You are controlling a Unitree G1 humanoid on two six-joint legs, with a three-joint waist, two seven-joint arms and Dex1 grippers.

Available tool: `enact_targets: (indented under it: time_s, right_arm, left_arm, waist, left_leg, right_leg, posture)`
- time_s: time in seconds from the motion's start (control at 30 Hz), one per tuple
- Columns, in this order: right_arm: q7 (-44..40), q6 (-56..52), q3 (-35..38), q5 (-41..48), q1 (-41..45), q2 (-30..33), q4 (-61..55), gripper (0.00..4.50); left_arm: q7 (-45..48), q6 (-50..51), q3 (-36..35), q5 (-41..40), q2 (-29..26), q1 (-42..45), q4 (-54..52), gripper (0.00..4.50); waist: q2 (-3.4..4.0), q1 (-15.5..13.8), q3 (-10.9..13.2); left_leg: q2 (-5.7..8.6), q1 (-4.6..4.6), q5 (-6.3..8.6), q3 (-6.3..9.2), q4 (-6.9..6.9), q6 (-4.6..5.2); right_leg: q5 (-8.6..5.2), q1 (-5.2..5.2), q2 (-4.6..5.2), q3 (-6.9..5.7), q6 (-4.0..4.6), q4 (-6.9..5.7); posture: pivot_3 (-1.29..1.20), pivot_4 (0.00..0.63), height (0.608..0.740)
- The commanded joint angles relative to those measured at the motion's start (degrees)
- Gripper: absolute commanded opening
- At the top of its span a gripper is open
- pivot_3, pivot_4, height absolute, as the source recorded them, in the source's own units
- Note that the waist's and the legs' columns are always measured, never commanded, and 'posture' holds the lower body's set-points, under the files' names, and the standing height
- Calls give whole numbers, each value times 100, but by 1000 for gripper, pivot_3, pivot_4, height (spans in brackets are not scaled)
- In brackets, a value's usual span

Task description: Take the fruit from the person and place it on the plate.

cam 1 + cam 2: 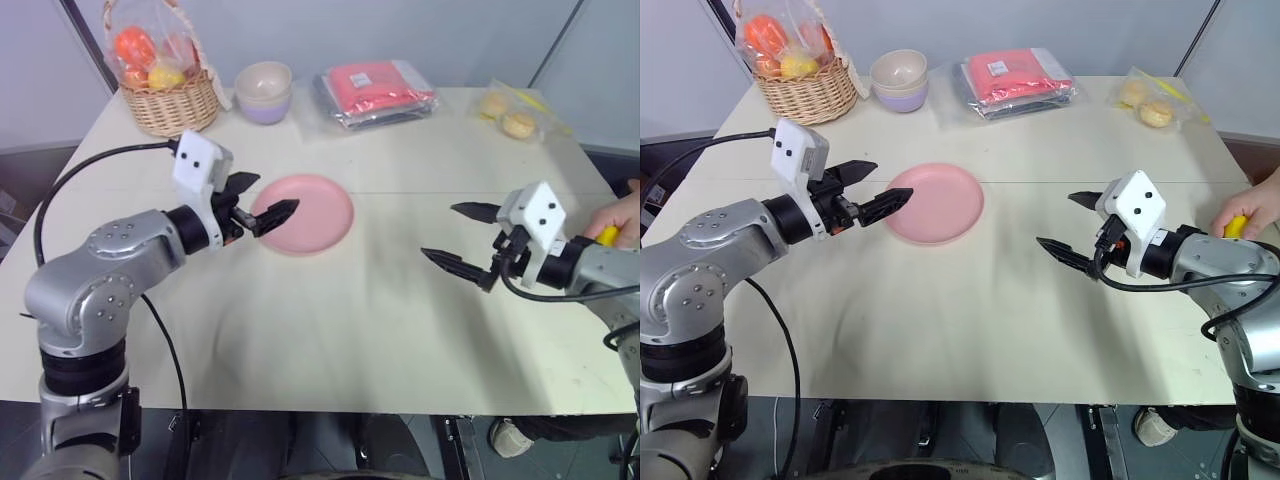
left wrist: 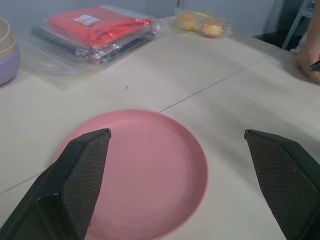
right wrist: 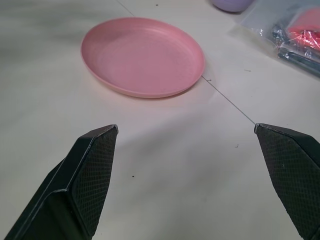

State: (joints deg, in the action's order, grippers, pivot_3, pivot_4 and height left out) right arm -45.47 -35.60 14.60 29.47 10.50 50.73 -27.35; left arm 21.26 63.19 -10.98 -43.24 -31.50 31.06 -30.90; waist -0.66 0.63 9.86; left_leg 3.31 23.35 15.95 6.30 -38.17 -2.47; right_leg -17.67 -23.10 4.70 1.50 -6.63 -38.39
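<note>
Looking down from the head cameras, the left eye view shows the pink plate [image 1: 303, 213] lying bare on the cream table [image 1: 330, 310], with the left gripper [image 1: 263, 205] poised at its near-left rim, fingers spread and holding nothing. At the far right edge the person's hand [image 1: 617, 218] rests on the table with a bit of the yellow banana [image 1: 607, 235] showing under it, just behind the robot's right wrist. The right gripper [image 1: 460, 238] hangs above the table between plate and hand, its two black fingers wide apart and empty, pointing toward the plate, not toward the fruit. A wicker basket [image 1: 170, 105] of small fruit, a lilac bowl [image 1: 264, 93], a red packet in plastic [image 1: 375, 92] and a bag of buns [image 1: 510, 112] sit along the far side. The right eye view gives the same layout, the banana end peeking from the hand near the table's right edge. The left wrist view looks between open fingers straight onto the empty plate, with the hand in the far corner. The right wrist view also shows open fingers and the plate beyond them, well apart. By these pictures the task is barely begun: the handover has not happened, so taking the banana and setting it on the plate both remain.
</note>
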Motion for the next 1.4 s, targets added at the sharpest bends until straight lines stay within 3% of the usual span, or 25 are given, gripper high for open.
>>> enact_targets:
  time_s: [0.03,1.17,1.4]
  right_arm:
    - [-13,85,236,9,9,99,-129,4500]
    - [38,27,358,85,-21,70,-215,4500]
    - [74,43,293,79,-12,51,-219,4500]
  left_arm:
    - [17,-104,-49,-56,-60,50,-100,4470]
    - [60,-234,45,-41,-37,156,1,4470]
    - [-741,-45,-731,-568,656,697,516,4470]
  waist:
    - [0,-1,0]
    - [0,-1,0]
    - [-1,-9,0]
  left_leg:
    - [0,0,0,0,0,0]
    - [0,0,0,0,0,0]
    - [0,1,0,1,-1,0]
  right_leg:
    - [0,0,0,0,0,0]
    - [0,0,0,0,0,0]
    - [0,1,1,-1,0,2]
  posture:
    - [0,150,740]
    - [0,150,740]
    - [0,150,740]
